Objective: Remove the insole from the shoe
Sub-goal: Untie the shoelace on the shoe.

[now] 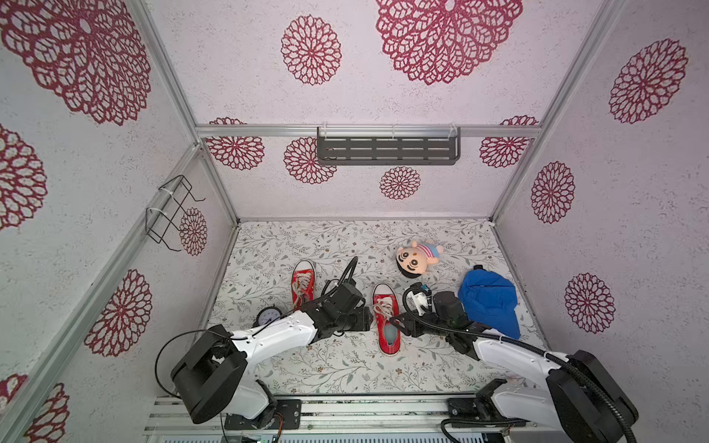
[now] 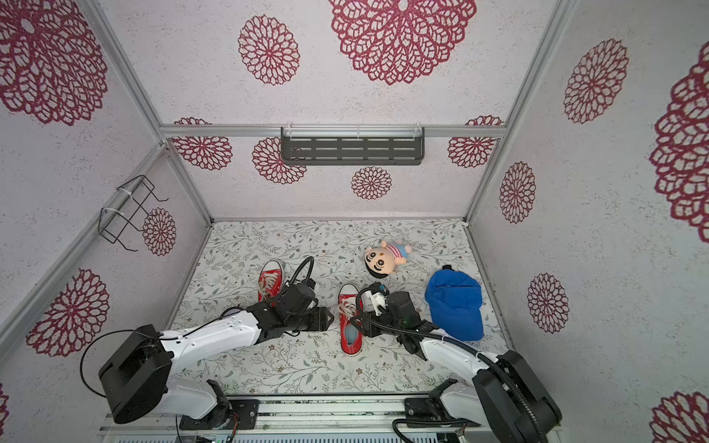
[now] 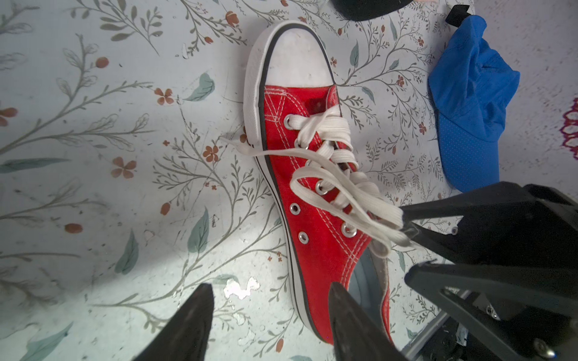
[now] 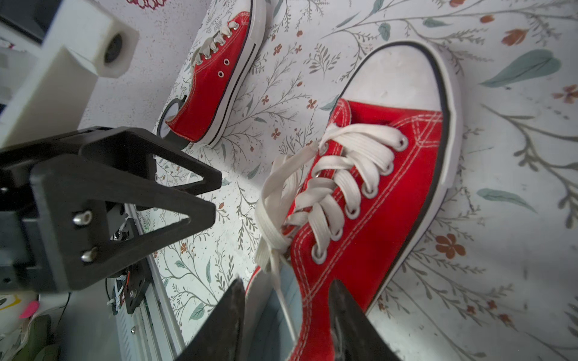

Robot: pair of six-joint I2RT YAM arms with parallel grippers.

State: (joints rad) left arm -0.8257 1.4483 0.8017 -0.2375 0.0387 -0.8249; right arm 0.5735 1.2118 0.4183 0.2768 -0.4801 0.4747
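Top view: shoe sits lower centre, insole flat inside it, so you've got nothing out yet. Left gripper and right gripper flank the opening.
Left wrist: your left jaws gape wide, empty, one finger over the table, the other by the shoe's side.
Right wrist: your right jaws stand about half open at the opening, rim and a lace between them; no clamp on anything that I can see.
Left, I'd say: pinch the insole edge, peel, lift clear.
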